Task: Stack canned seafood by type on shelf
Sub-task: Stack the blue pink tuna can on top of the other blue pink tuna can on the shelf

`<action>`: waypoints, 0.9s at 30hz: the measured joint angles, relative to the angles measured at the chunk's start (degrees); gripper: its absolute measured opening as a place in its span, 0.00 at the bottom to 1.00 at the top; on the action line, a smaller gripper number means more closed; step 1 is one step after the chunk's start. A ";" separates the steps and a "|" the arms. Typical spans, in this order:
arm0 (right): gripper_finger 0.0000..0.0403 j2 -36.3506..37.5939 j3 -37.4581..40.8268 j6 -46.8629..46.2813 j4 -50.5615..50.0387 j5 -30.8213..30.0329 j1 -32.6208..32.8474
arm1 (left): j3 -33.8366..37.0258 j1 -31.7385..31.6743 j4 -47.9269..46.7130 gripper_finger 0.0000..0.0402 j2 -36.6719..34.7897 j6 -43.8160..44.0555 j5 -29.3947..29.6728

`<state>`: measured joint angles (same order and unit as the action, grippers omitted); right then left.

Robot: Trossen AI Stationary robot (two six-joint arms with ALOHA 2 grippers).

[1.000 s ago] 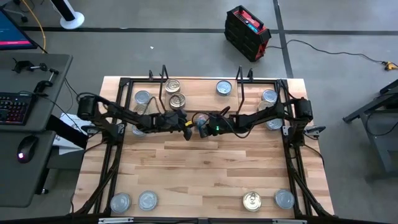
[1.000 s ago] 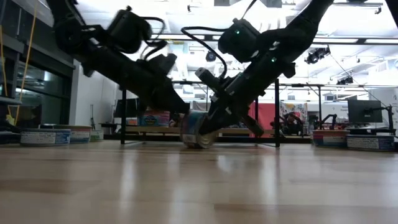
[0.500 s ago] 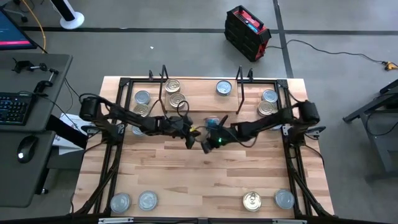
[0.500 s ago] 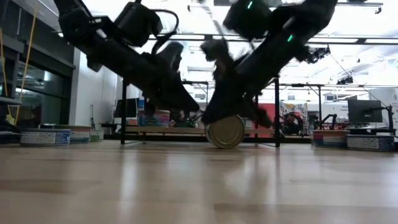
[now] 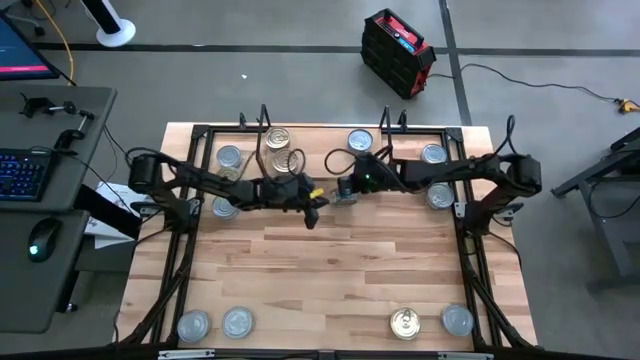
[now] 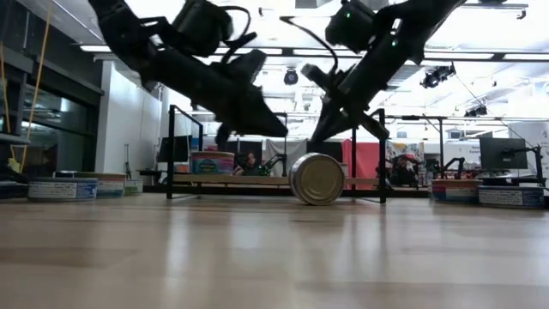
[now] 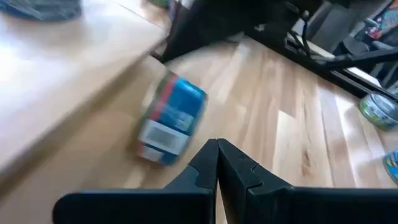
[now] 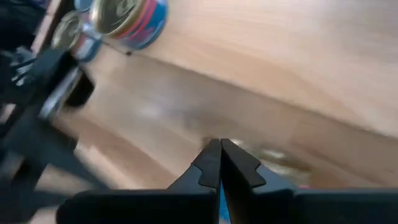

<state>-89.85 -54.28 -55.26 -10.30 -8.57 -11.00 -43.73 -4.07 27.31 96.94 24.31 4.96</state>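
Observation:
A blue-labelled tin (image 6: 316,178) lies on its side on the table, just in front of the shelf (image 5: 322,172); its lid faces the near edge. It also shows in the left wrist view (image 7: 171,118). My left gripper (image 7: 217,152) is shut and hangs above the tin, on its left (image 5: 316,198). My right gripper (image 8: 219,155) is shut too, above the tin and on its right (image 5: 347,186). Three tins (image 5: 278,137) (image 5: 286,160) (image 5: 360,141) lie flat on the shelf board.
More tins lie flat beside the shelf at left (image 5: 229,157) and right (image 5: 432,154), and several along the near edge (image 5: 238,322) (image 5: 405,323). The shelf's black wire uprights (image 6: 170,154) (image 6: 382,154) rise near both arms. Bare wood (image 5: 330,270) fills the table's middle.
Both grippers have risen off the tin, and the right one has also swung toward the far edge. A second ago the tin leaned tilted between them. It now lies on its side and has rolled a little toward the table's right.

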 joint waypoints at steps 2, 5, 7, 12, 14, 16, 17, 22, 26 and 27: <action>0.00 -0.83 0.00 0.24 0.30 0.04 -1.53 | -1.21 1.04 0.34 0.00 1.45 0.09 -0.16; 0.00 -2.03 0.00 0.30 -0.31 0.71 -3.24 | -2.96 2.95 0.37 0.00 3.14 0.29 -0.17; 0.00 -2.89 0.00 0.63 -0.17 2.67 -3.91 | -3.47 4.19 -0.33 0.00 4.06 0.35 -0.06; 0.00 -3.69 0.00 1.68 0.31 3.67 -3.59 | -5.69 6.05 -0.21 0.00 9.65 2.28 1.14; 0.00 -3.71 0.00 1.72 0.72 4.10 -3.14 | -6.52 6.31 -0.26 0.00 11.72 3.28 1.70; 0.00 -3.71 0.00 1.77 0.81 4.16 -2.59 | -8.09 6.34 0.35 0.00 14.30 3.50 3.91; 0.00 -3.71 0.00 1.74 0.99 4.42 -2.28 | -8.39 6.33 0.16 0.00 15.28 3.96 5.47; 0.00 -3.71 0.00 1.70 1.11 4.67 0.06 | -9.57 5.41 -0.35 0.00 17.35 8.28 11.70; 0.00 -3.71 -0.01 1.77 1.79 4.22 1.98 | -9.58 4.26 -1.48 0.00 17.36 7.75 14.14; 0.00 -3.71 0.00 1.77 1.87 4.16 2.47 | -9.57 3.90 -1.85 0.00 17.42 7.62 14.27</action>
<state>-93.56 -54.29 -53.49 -8.43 -4.41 -8.53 -53.30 -0.17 25.46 114.35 31.93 19.23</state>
